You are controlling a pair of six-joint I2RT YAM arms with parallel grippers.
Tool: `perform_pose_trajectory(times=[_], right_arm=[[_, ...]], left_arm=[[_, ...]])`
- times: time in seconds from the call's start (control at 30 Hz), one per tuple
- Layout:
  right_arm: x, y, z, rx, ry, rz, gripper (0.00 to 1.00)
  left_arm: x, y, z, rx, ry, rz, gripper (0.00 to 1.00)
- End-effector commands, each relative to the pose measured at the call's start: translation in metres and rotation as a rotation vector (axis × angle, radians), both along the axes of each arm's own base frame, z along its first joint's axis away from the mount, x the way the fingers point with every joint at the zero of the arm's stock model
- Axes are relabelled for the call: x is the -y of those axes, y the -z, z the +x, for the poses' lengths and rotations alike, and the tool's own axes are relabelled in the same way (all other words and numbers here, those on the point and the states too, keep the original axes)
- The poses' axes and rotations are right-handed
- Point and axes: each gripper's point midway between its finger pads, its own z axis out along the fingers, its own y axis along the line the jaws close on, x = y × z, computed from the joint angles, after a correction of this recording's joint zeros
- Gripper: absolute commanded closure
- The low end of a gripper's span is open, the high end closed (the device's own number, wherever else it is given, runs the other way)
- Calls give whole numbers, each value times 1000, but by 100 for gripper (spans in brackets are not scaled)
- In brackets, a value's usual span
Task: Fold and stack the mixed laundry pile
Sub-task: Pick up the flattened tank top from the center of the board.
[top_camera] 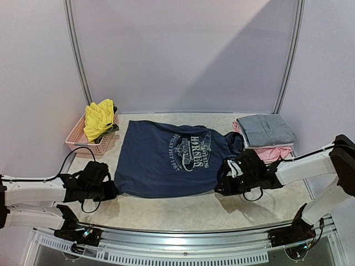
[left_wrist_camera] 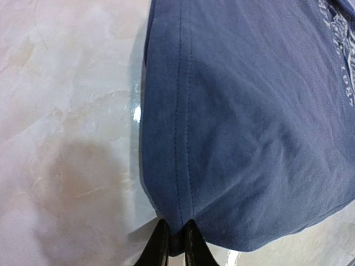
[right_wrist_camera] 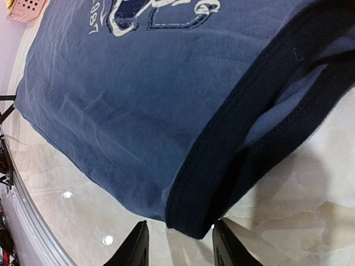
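top view: navy shirt (top_camera: 166, 158) flat on table (top_camera: 166, 213), yellow garment (top_camera: 99, 119) in basket (top_camera: 83, 143) far left, folded stack (top_camera: 266, 136) far right | left wrist: left claw (left_wrist_camera: 176, 246) clenched on near-left hem corner | right wrist: right claw (right_wrist_camera: 180, 246) released, straddling collar

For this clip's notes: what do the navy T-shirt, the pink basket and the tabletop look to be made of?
Navy T-shirt: soft matte knit, probably cotton jersey; it wrinkles, with stitched hem and ribbed collar. Pink basket: rigid moulded plastic, judging by its regular lattice holes. Tabletop: glossy, marble-patterned, possibly laminate or stone; lights reflect off it.
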Motion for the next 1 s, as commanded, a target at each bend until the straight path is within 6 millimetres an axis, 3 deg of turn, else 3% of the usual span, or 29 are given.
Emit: perform_pose_trajectory(times=[0.0, 0.13, 0.37, 0.7, 0.97], right_arm=[[-4, 5, 2, 7, 2, 3, 63], [-3, 12, 6, 6, 13, -24, 73], [-6, 5, 8, 21, -6, -26, 99], [5, -44, 9, 119, -26, -38, 100], [10, -54, 5, 147, -31, -32, 100]], left_arm=[[0, 5, -2, 19, 10, -1, 92], [2, 3, 2, 48, 14, -3, 100], [0, -8, 8, 94, 14, 6, 100], [-15, -44, 11, 154, -4, 73, 100], [-22, -61, 11, 191, -10, 88, 100]])
